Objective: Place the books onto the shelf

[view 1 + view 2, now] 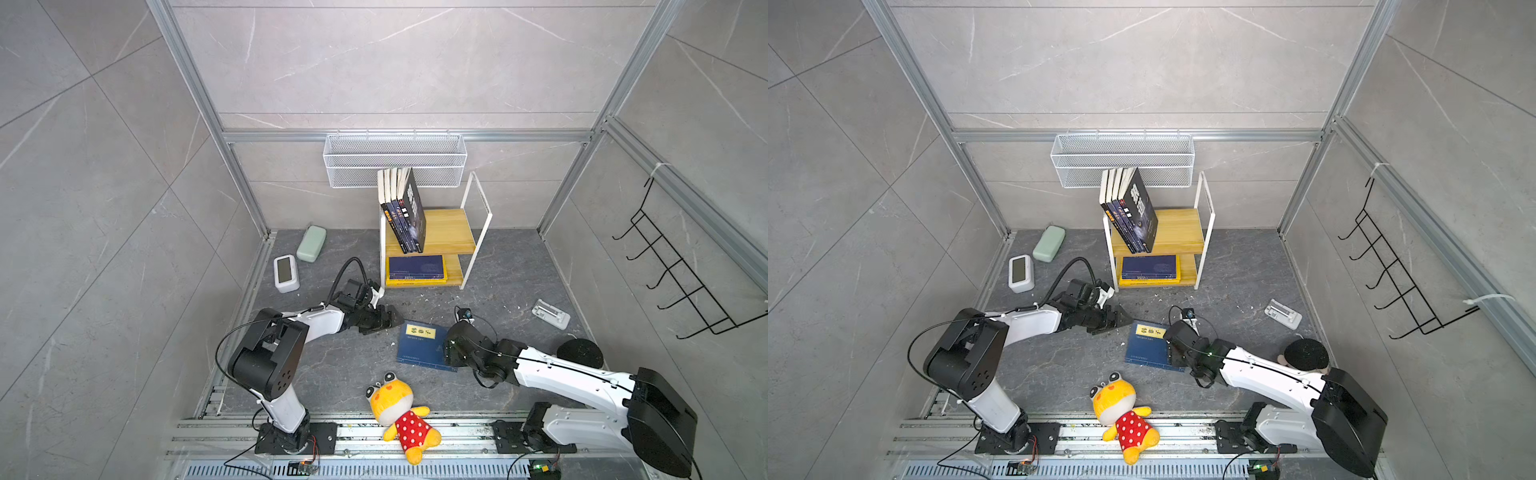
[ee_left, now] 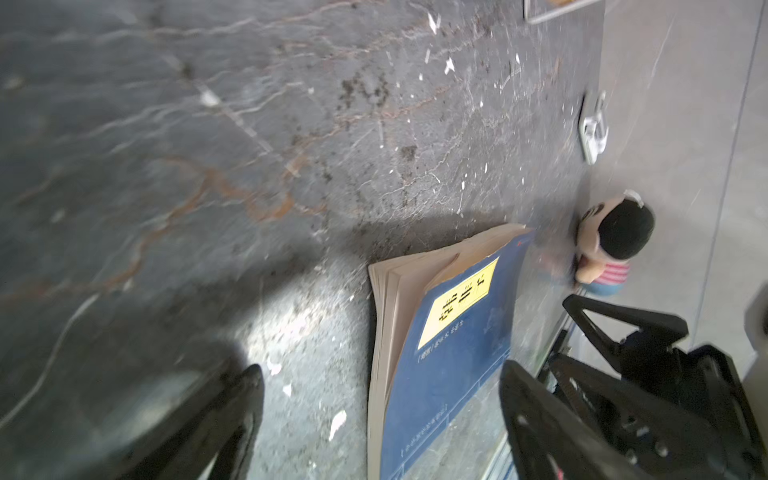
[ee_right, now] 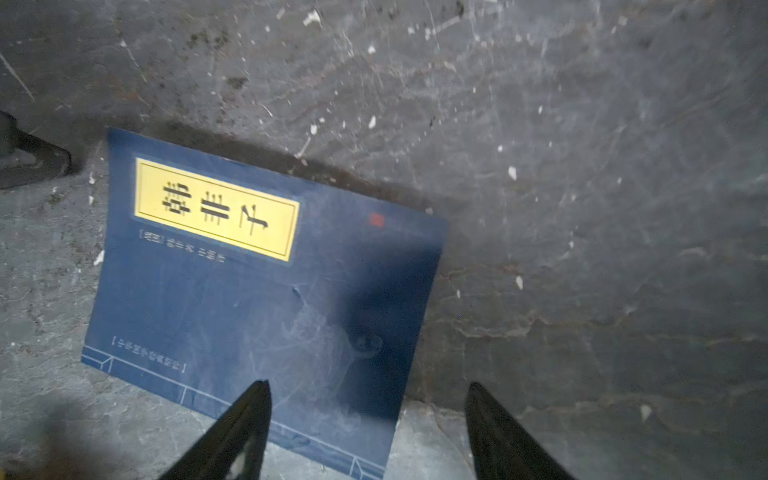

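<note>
- The left arm [image 1: 318, 322] and the right arm [image 1: 582, 386] have smooth white shells and big black joints.
- A thick black cable [image 1: 352, 259] makes a loop on the left arm.
- The right gripper [image 3: 370, 388] has two black pointy fingers [image 3: 249, 415].
- Each arm sits on a flat black plate [image 1: 328, 434].

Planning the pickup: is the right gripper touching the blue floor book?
No. Right wrist view: one of the fingers overlaps the blue book but hovers above it.

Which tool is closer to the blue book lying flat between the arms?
Right. The right tool is over the right-hand edge of the blue book, jaws open astride it; the left tool hangs open just off its far-left corner.
</note>
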Robot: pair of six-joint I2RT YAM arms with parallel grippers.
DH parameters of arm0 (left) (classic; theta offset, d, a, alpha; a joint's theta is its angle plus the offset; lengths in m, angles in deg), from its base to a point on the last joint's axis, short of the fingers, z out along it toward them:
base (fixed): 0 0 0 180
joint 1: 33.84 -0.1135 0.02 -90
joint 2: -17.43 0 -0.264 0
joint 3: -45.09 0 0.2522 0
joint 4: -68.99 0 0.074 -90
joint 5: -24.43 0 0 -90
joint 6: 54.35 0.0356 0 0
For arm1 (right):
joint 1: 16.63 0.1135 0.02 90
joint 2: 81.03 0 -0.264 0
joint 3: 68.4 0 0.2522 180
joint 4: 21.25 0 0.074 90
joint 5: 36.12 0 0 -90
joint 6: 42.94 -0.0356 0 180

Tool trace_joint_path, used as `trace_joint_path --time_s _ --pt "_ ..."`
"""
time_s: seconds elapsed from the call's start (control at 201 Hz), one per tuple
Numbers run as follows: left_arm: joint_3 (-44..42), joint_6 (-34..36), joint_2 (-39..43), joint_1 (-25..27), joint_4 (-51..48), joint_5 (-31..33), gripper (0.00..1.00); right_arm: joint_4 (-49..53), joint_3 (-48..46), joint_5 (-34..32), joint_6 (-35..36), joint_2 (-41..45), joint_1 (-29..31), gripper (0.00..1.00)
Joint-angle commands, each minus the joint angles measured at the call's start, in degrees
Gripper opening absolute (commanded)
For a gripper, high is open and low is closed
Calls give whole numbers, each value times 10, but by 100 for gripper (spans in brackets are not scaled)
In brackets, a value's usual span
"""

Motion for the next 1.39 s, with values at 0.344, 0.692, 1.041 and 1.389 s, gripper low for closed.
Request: trace_joint_path --time_s 0.344,0.692,1.041,1.389 --pt "49 16 -67 33 -27 -36 76 -120 -71 199 -89 -68 -69 69" --pt "47 3 -21 60 -33 -77 40 -176 -57 215 -75 -126 -69 66" --pt "36 -4 31 57 -48 -64 0 -104 -23 186 -29 -102 -68 67" --pt "45 -31 50 44 -60 -79 0 -14 27 -110 169 65 128 84"
